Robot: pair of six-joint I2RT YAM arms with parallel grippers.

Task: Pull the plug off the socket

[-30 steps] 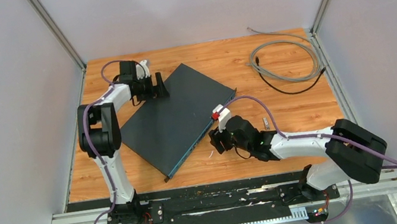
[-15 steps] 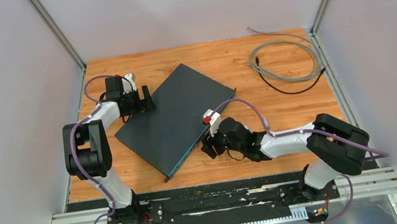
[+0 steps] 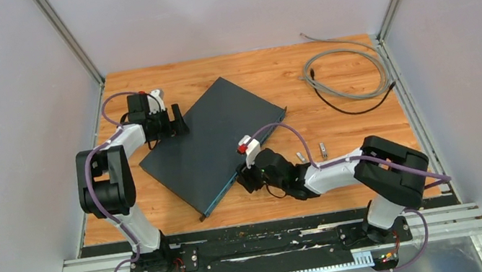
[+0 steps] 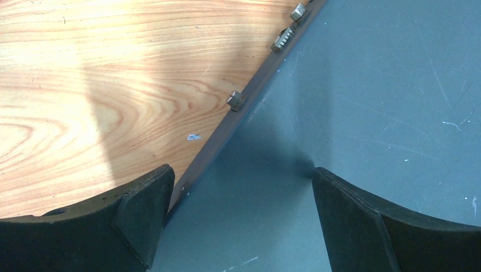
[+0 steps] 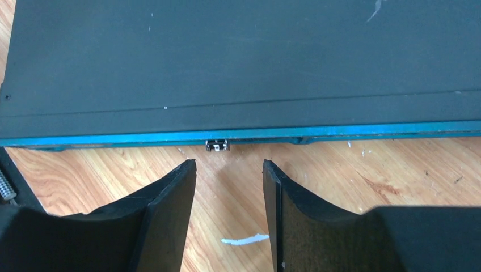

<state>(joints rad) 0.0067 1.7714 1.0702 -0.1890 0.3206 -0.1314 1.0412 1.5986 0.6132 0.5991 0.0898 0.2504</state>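
The right gripper point(image 5: 230, 166) is partly open. Its 2 fingers point(image 5: 170, 209) stand apart with a clear gap and nothing between them. Just ahead of the fingertips, and not touching them, the plug point(image 5: 217, 145) sticks out of the blue front strip point(image 5: 368, 131) of the flat dark box point(image 5: 238, 51). It lies a little toward the finger on the left of the wrist view rather than in line with the middle of the gap. Under this gripper is the wooden counter point(image 5: 351, 187). A small white scrap point(image 5: 245, 241) lies on it below the gap, further back toward the wrist than the fingertips.

The left gripper point(image 4: 241, 181) is wide open and has hold of nothing. It straddles the box's opposite long edge, with 1 finger over bare counter and the other over the box's top. Whether either finger touches what is under it cannot be told. Ahead of this gripper, 3 knurled screws point(image 4: 235, 100) stick out along that edge.

In the top view, a coil of grey cable point(image 3: 348, 71) and a black cable point(image 3: 343, 106) lie well behind and to the side of the right gripper. There are 2 small pale pieces point(image 3: 323, 146) on the counter close beside that arm.
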